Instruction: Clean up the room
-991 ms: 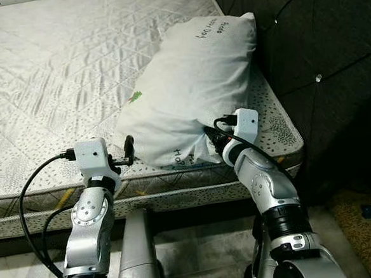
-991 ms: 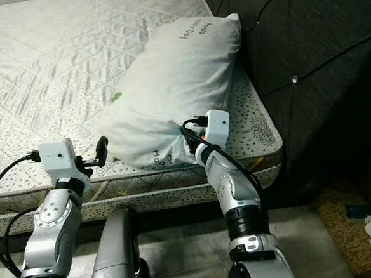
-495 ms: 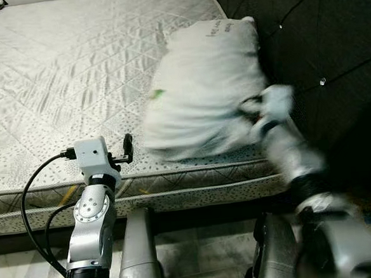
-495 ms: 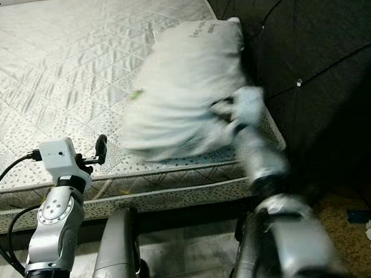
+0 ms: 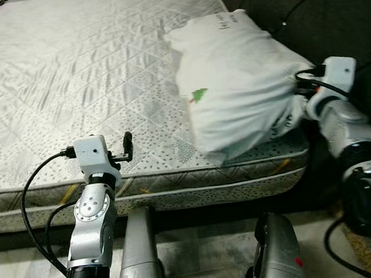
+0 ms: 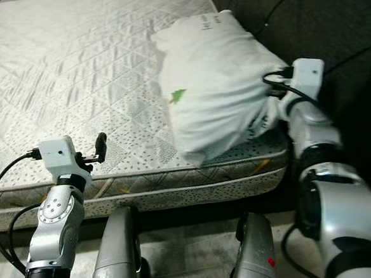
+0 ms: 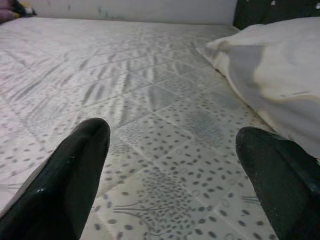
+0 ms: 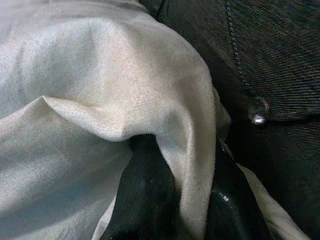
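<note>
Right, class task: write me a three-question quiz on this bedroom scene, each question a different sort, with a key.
1. True or false: the right tool is pinching fabric of the white pillow.
2. Multiple choice: the left tool is (a) shut on the pillow, (b) open above the mattress near its front edge, (c) holding a cable.
3. Fill in: the dark surface behind the pillow is a tufted ____.

Key: 1 true; 2 b; 3 headboard.
</note>
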{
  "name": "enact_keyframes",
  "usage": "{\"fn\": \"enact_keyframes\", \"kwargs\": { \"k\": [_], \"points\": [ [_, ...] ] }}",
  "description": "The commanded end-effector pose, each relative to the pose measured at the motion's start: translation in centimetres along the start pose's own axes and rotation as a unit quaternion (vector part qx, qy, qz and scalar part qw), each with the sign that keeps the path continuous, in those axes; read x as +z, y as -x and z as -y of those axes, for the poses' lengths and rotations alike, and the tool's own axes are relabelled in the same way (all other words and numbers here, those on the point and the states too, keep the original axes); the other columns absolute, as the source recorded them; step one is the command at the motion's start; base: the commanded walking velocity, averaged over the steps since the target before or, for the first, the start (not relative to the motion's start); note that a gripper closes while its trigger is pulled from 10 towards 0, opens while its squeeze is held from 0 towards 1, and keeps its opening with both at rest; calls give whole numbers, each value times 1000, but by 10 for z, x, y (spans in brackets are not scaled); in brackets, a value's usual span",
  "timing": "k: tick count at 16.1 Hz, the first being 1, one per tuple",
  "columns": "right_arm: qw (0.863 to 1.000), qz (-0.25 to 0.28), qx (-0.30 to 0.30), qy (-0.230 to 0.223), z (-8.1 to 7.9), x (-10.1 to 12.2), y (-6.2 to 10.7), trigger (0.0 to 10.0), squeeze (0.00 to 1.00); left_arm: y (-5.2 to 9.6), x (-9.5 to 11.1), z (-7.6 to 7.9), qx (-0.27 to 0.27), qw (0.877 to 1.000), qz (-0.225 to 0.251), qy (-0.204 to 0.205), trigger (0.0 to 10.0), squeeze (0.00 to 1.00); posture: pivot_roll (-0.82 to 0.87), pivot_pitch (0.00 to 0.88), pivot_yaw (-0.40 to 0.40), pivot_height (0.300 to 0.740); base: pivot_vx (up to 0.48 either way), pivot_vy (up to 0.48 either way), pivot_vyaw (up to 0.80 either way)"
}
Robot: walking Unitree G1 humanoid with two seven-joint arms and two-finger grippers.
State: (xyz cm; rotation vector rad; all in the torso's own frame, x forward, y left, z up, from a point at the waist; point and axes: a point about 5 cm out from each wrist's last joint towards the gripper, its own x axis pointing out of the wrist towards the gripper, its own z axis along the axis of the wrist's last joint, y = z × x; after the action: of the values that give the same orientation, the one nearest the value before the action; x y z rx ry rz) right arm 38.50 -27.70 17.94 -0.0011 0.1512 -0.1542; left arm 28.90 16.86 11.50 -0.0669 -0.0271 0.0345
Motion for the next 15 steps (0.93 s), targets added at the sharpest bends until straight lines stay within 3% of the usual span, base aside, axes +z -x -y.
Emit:
{"fn": "enact_keyframes", "kwargs": {
  "k": [1,2,3,4,8,12,15],
  "points": [
    [999,44,-5,25,15,14,4,0,0,2,-3,-5,11,1000,-4,-4,10000,0,4,11,16,526,0,0,0],
    [999,26,3,32,20,-8,11,0,0,3,-3,-5,14,1000,-5,-4,10000,0,3,14,14,526,0,0,0],
    [999,20,5,31,21,-16,13,0,0,4,-4,-6,15,1000,-5,-4,10000,0,1,16,15,526,0,0,0],
    [1000,-6,16,24,20,-49,26,0,0,6,-5,-6,14,1000,-8,-4,10000,0,-10,23,26,526,0,0,0],
    [999,-29,35,5,6,-88,49,0,0,11,-10,-2,-12,1000,-23,-12,10000,0,-27,31,60,526,0,0,0],
    [999,-8,40,10,4,-68,36,0,0,6,-7,-5,-12,1000,-18,-18,10000,0,-21,27,57,526,0,0,0],
    [999,19,18,35,16,-22,16,0,0,8,-6,-7,0,1000,-14,-16,10000,0,3,16,43,526,0,0,0]
  ]
}}
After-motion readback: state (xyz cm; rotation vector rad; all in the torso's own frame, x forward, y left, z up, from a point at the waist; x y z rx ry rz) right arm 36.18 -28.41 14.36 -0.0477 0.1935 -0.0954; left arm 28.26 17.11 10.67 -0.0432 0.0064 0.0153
